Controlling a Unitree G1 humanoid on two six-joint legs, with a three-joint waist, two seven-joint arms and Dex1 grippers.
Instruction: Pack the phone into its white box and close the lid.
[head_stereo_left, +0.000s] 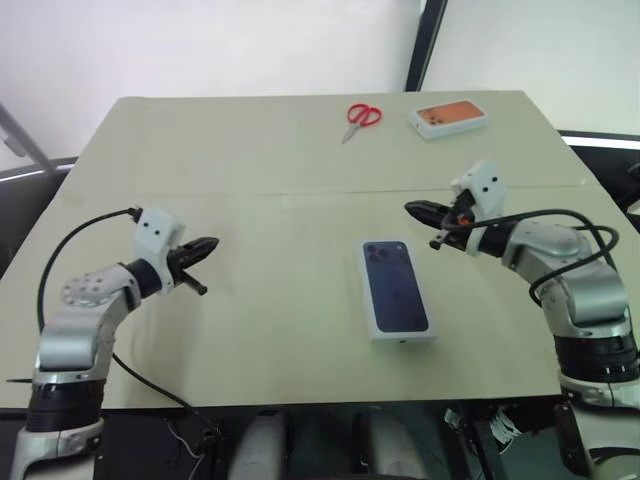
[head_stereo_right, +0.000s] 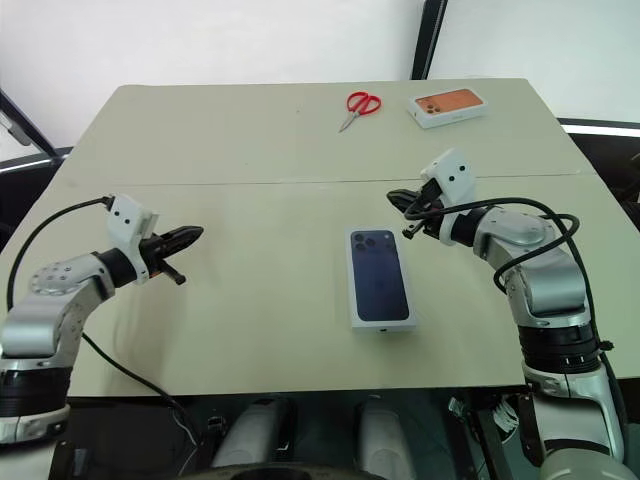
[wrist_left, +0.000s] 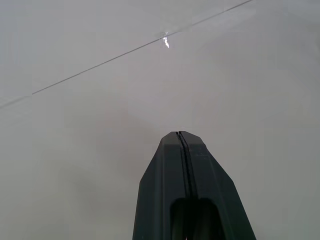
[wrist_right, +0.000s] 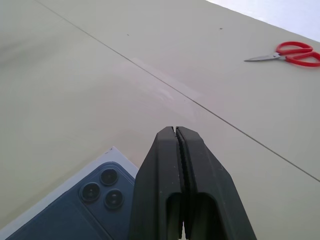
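Observation:
The lid (head_stereo_left: 398, 292), white with a dark blue phone printed on its top, lies flat, print side up, in the middle of the table (head_stereo_left: 250, 180). The phone and the white box are hidden. My left gripper (head_stereo_left: 210, 244) hovers shut and empty well to the lid's left, pointing toward it. My right gripper (head_stereo_left: 410, 208) is shut and empty too, held above the table just beyond the lid's far right corner. The right wrist view shows the printed camera cluster of the lid (wrist_right: 75, 210) beside the closed fingers (wrist_right: 200, 165).
Red scissors (head_stereo_left: 361, 118) lie at the far middle of the table. A white box with an orange phone picture (head_stereo_left: 448, 117) sits to their right near the far edge. A seam line crosses the table between them and the lid.

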